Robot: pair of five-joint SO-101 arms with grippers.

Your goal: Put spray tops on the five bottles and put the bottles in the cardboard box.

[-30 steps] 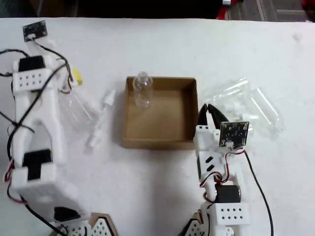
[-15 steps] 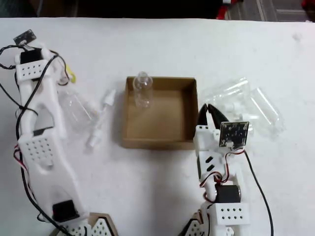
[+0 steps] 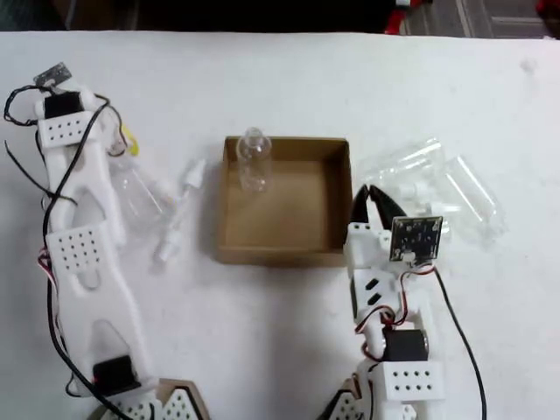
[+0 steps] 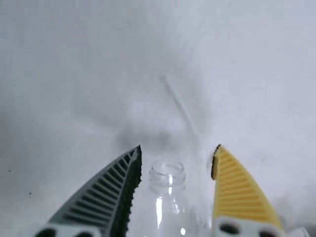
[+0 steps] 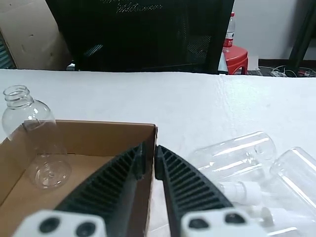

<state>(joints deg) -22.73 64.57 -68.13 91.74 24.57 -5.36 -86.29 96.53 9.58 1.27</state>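
The cardboard box (image 3: pixel 280 255) sits mid-table with one clear, uncapped bottle (image 3: pixel 254 162) standing in its far left corner; the right wrist view shows that bottle (image 5: pixel 34 143) too. My left gripper (image 4: pixel 175 150) is open, and the open neck of another clear bottle (image 4: pixel 168 175) lies between its grey and yellow fingers without touching them. In the high view this bottle (image 3: pixel 136 194) lies beside the left arm. Two white spray tops (image 3: pixel 179 206) lie between it and the box. My right gripper (image 5: pixel 149 147) is shut just outside the box's right wall (image 5: pixel 89 129).
Several clear bottles (image 3: pixel 468 197) lie in a heap right of the box, with a white spray top (image 5: pixel 242 191) among them. A thin white dip tube (image 4: pixel 180 106) lies on the table beyond the left gripper. Cables trail along the left arm (image 3: pixel 79 254).
The left arm has stretched out and its wrist is still at the far left of the table, over the lying bottle. The right arm, box and bottles have not moved.
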